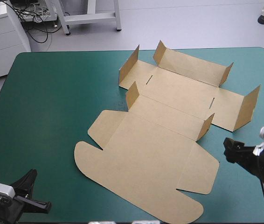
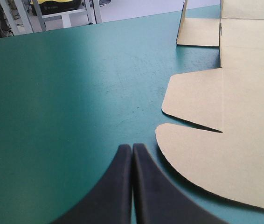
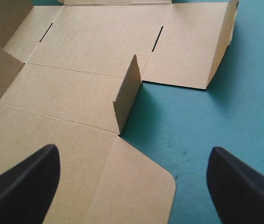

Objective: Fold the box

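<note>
Box (image 1: 160,140): brown sheet, mostly flat on the teal-green table (image 1: 52,102), centre-right; far flaps raised.
Left gripper (image 2: 132,147): fingers pressed together, empty, near-left corner.
Right gripper (image 3: 133,151): spread wide, empty, at the box's right edge.

Brown box (image 1: 160,140) on teal-green table (image 1: 48,107)

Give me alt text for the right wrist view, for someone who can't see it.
The brown box lies as a flat cut sheet on the teal-green cover, with a few flaps standing upright. The right gripper is open, a rounded corner of the sheet between its black fingers.
</note>
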Robot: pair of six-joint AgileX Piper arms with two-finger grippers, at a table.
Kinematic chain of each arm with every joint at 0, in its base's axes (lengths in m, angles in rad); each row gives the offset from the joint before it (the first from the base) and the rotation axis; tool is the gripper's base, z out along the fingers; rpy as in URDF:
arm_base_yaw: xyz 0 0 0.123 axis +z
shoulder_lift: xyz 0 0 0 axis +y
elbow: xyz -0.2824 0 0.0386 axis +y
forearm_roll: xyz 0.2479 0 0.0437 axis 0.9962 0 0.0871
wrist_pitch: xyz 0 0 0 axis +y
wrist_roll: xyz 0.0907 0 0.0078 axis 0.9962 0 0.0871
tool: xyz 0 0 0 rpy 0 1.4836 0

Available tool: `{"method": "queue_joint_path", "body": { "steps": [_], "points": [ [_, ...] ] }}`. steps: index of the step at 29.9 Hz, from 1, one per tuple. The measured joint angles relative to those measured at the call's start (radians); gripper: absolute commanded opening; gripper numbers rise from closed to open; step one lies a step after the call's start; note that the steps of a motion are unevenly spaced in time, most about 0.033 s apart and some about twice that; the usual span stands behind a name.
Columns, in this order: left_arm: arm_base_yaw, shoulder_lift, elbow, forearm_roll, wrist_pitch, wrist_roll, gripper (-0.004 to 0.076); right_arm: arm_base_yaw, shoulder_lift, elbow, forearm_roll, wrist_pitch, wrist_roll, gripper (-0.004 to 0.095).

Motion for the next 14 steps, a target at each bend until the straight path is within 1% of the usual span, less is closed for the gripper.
{"method": "queue_joint_path", "body": {
  "steps": [8,14],
  "points": [
    [0.000,0.000,0.000,0.000,0.000,0.000,-0.0032,0.000,0.313,-0.166,0.108,0.018,0.015,0.0792],
    [0.000,0.000,0.000,0.000,0.000,0.000,-0.0032,0.000,0.542,-0.272,0.145,0.051,0.019,0.0792]
  ]
}}
